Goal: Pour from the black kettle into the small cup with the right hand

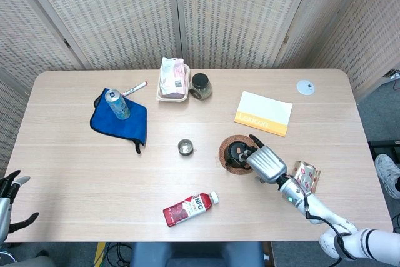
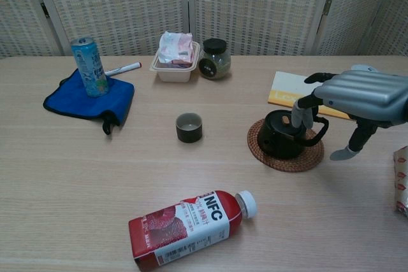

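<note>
Kettle (image 2: 281,134) on coaster (image 2: 285,156), right of the cup (image 2: 189,127).

Bright, even light — soft, faint shadows

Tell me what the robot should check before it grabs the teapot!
1. Black kettle upright on its round woven mat: ok.
2. Right hand closed around the kettle handle: not ok; fingers hang over the lid and handle, thumb apart, nothing gripped.
3. Small cup upright, open end up: ok.
4. Path from kettle to cup free of things: ok; bare table between them, and the juice bottle lies nearer the camera.
5. Water in the kettle: cannot tell; lid is on.
6. Left hand away from the work: ok.
</note>
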